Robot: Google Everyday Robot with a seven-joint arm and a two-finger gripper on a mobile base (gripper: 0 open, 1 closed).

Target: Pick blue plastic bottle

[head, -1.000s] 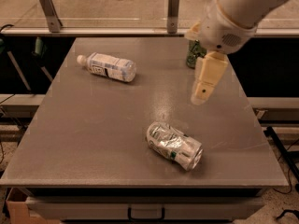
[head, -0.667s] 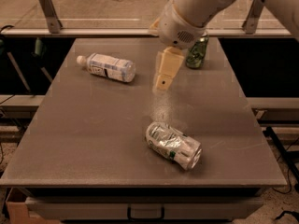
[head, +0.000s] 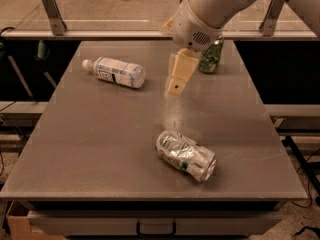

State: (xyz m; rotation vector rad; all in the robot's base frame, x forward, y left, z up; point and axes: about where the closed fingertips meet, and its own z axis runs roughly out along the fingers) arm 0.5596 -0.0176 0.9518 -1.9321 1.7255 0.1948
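The blue plastic bottle (head: 116, 72) lies on its side at the back left of the grey table (head: 100, 144), its white cap pointing left. It is clear, with a white-and-blue label. My gripper (head: 176, 85) hangs above the table's back middle, to the right of the bottle and apart from it. It touches nothing.
A crushed silver-green can (head: 186, 155) lies on its side near the front middle. An upright green can (head: 211, 57) stands at the back right, partly behind my arm. A metal rail runs behind the table. A drawer handle shows below the front edge.
My arm and gripper have moved left across the back of the table, from in front of the green can toward the bottle. The bottle and both cans have not moved.
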